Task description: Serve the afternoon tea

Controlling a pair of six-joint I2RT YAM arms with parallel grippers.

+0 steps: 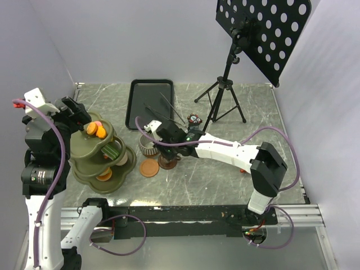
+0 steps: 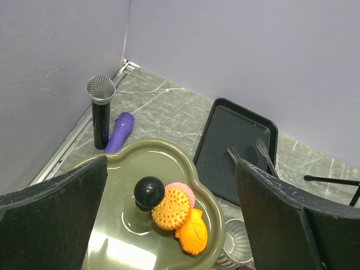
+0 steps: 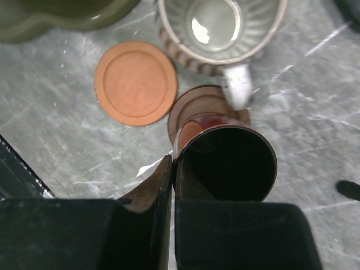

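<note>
Glossy dark cup [image 3: 225,163] crowds grey cup [image 3: 222,25], orange saucer [image 3: 135,82] alongside

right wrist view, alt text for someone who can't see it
The right gripper is shut on the rim of a dark cup, over a dark saucer. A bare orange saucer lies beside it, and a grey cup stands beyond.

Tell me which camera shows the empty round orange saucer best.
The right wrist view: the round orange saucer lies close up, whole and uncovered. The top external view shows the saucer small, beside the olive tiered stand. The left wrist view misses it.
</note>
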